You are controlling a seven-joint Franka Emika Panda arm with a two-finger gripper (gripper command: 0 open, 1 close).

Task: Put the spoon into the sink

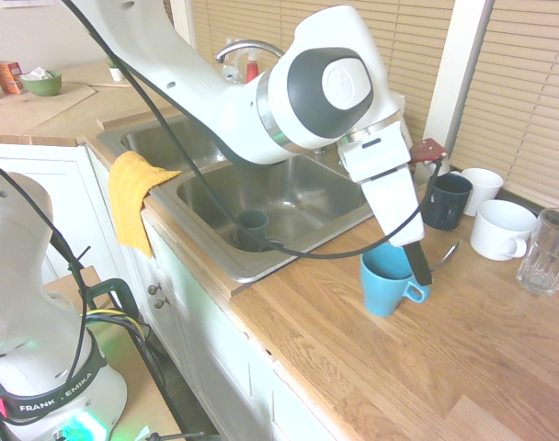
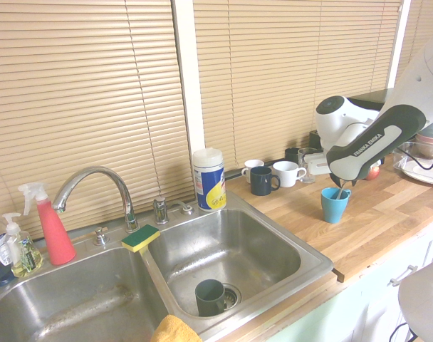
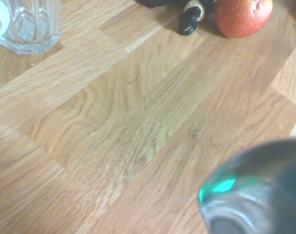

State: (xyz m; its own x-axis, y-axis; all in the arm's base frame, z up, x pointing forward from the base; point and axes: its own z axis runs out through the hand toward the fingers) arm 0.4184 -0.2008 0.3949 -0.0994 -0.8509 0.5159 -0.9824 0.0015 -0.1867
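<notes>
Opposing exterior views share the sink; wrist hugs the countertop.

Sink steel grey. Mug on counter teal-blue. Cloth over sink edge yellow, waffle-textured. Spray bottle pink-red. Sponge yellow-green. Countertop light wood grain. Spoon probably silver.

Beside the blue mug, the spoon shows only its bowl, the handle hidden behind the gripper, whose fingertips cannot be told open or closed. A blurred spoon bowl fills the wrist view's corner. The glass and apple are cut by the edge.
</notes>
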